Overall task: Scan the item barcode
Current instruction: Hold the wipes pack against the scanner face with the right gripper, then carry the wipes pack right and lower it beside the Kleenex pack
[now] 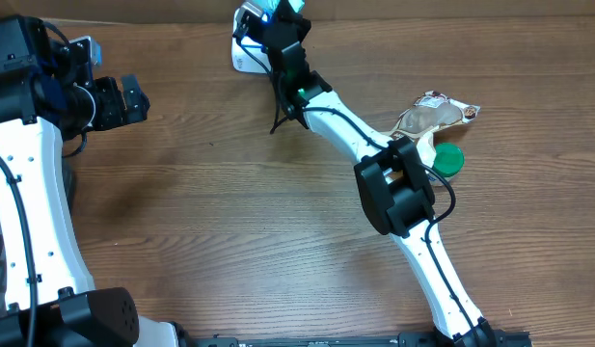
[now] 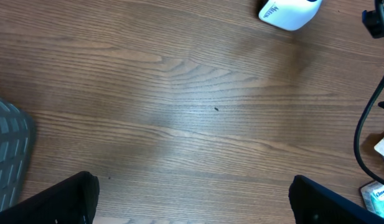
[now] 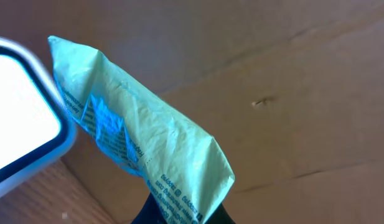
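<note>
Right fingers (image 3: 145, 218) pinch a green packet (image 3: 154, 143) beside what looks like the scanner (image 3: 17, 130); left fingers (image 2: 61, 202) spread wide

Open middle, barred right side

The table (image 1: 201, 231) lies bare across middle and left — room for the spread left gripper (image 1: 143, 99). The right arm (image 1: 345, 130) slants from the near edge to the scanner (image 1: 241, 58), where the green packet (image 3: 148, 143) pinched in the right gripper (image 3: 179, 213) fills the gap by the cardboard wall (image 3: 291, 74); a snack bag (image 1: 442, 111) and green lid (image 1: 450, 160) lie just beyond the arm.
</note>
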